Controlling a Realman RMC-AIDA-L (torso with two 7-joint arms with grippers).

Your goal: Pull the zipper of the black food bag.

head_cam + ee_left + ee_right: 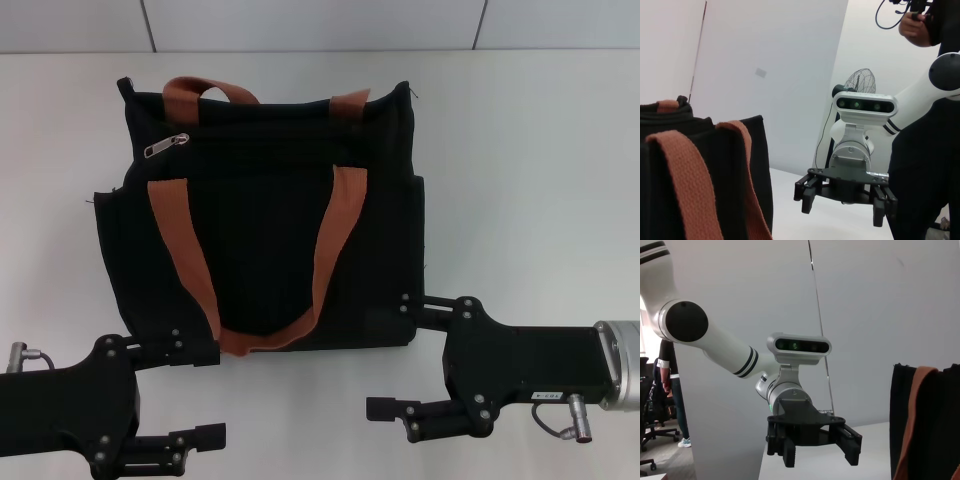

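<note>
Zipper (pixel 166 146): one small silver slider with its pull tab, lying at the far left of the black food bag (pixel 265 215), near that top corner and just below the rear strap. One bag stands upright on the white table (pixel 520 160), with two orange-brown strap handles: the rear handle (pixel 210 90) arches over the top edge, and the front handle (pixel 255 270) loops down across the face to the near edge. Nothing covers the slider; both arms sit at the opposite, near side of the bag. Two grippers are in view. The left gripper (pixel 210 395) rests by the bag's near left corner, its jaws spread apart and grasping nothing. The right gripper (pixel 395 355) lies by the near right corner, jaws likewise spread and empty, one finger (pixel 425 303) touching the bag's edge
</note>
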